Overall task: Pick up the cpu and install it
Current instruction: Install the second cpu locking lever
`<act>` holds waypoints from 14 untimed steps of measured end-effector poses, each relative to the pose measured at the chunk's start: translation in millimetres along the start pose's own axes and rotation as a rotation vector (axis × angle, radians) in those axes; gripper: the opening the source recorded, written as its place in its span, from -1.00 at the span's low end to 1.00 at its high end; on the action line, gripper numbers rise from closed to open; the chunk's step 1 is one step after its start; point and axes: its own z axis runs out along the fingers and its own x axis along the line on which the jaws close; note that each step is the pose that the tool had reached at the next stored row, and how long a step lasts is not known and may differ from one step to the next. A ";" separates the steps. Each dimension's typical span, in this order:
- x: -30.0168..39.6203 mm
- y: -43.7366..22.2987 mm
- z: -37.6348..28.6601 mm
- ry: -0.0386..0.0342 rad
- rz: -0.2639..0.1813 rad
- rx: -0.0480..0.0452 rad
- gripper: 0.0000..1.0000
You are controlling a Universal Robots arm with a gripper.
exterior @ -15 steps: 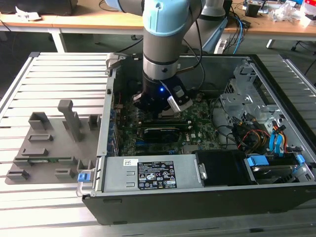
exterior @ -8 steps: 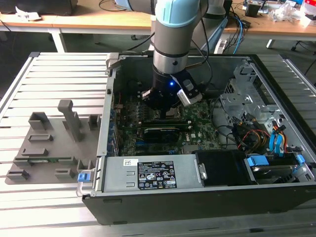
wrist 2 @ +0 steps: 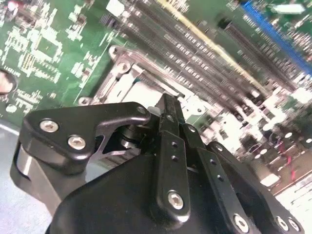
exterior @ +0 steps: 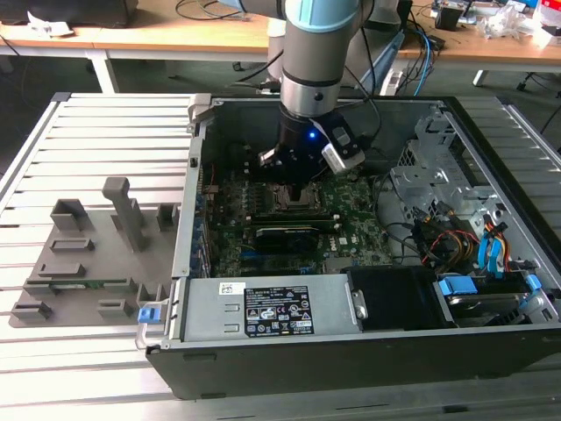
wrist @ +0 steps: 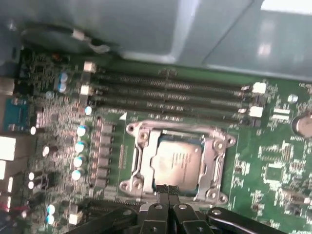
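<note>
**Hovering over the seated chip**

Lying flat in the metal socket frame (wrist: 178,163) on the green motherboard (wrist: 273,165), the square, silvery cpu (wrist: 176,161) faces upward. Just above it, the black gripper (wrist: 168,192) has its jaws pressed together, holding nothing.

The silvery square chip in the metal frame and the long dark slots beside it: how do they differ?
The silvery square cpu is flat, smooth and pale; the long black memory slots are dark, narrow and ridged. The cpu is a single piece lying in a metal socket frame; the slots run as several parallel rows. The black gripper sits at the cpu's edge, away from the slots. Both sit on the green motherboard.
</note>
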 end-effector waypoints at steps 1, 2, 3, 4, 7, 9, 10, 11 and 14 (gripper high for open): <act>-2.2 4.8 -0.3 0.0002 0.000 0.0008 -0.79; -7.1 10.0 -0.9 0.0011 0.000 0.0013 -0.79; -11.8 11.6 -4.7 0.0023 0.000 0.0014 -0.79; -11.9 11.6 -16.3 0.0024 0.000 0.0025 -0.79; -11.4 11.2 -47.5 0.0032 0.001 0.0086 -0.79; -11.1 10.9 -62.7 0.0033 0.001 0.0113 -0.79; -11.1 10.9 -62.7 0.0034 0.001 0.0110 -0.79; -11.0 10.9 -62.8 0.0035 0.001 0.0109 -0.79; -11.0 10.8 -62.8 0.0033 0.001 0.0097 -0.79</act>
